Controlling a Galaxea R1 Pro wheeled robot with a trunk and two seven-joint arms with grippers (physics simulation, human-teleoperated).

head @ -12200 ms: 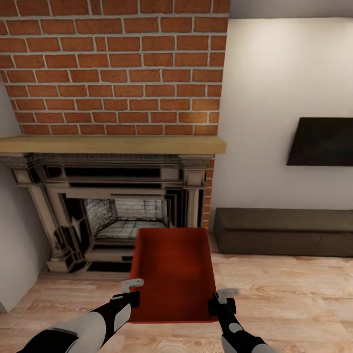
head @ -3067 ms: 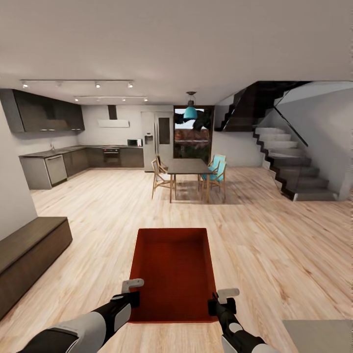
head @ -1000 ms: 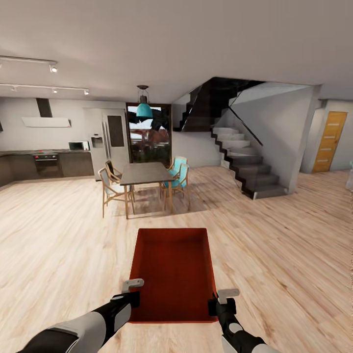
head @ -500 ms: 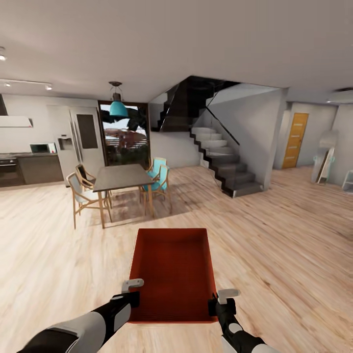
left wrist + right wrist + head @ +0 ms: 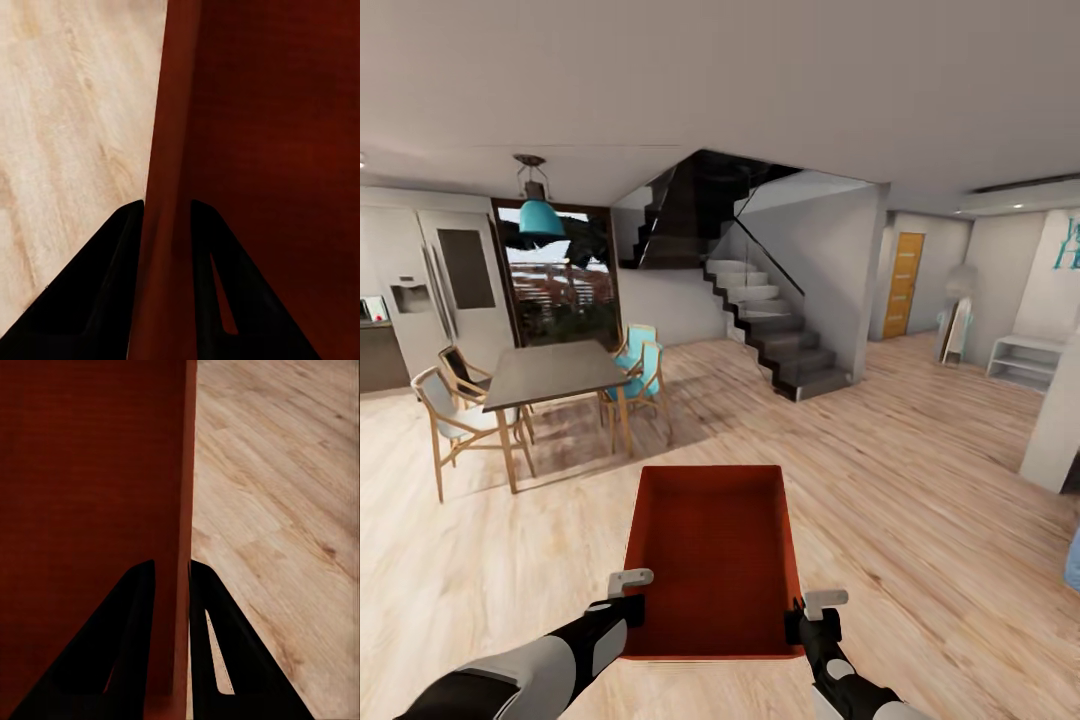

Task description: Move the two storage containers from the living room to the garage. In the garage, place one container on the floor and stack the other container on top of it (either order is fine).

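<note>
Both arms reach forward and low from the bottom of the head view, forearms angled slightly inward, each ending at a near corner of one orange-red storage container [image 5: 712, 555] held out in front of the robot above the light wood-plank floor [image 5: 920, 500]. The left gripper [image 5: 628, 596] is clamped on the container's left wall near the near corner; in the left wrist view its two dark fingers [image 5: 101, 300] sit on either side of that thin red wall [image 5: 169, 225], one inside the bin and one outside. The right gripper [image 5: 815, 615] is likewise clamped on the right wall, and the right wrist view shows its fingers [image 5: 127, 652] straddling the wall edge [image 5: 184, 547] (floor planks on the outer side). The container is lidless, level, its long axis pointing away from the robot.

Ahead lie a dark dining table [image 5: 550, 372] with wooden chairs [image 5: 445, 420] and two teal chairs [image 5: 640, 362], a teal pendant lamp [image 5: 540, 215], a dark staircase [image 5: 775, 335], and an orange door [image 5: 905, 285] further right. Teal lettering on the far right wall [image 5: 1068, 245] is cut off by the frame edge and cannot be read.
</note>
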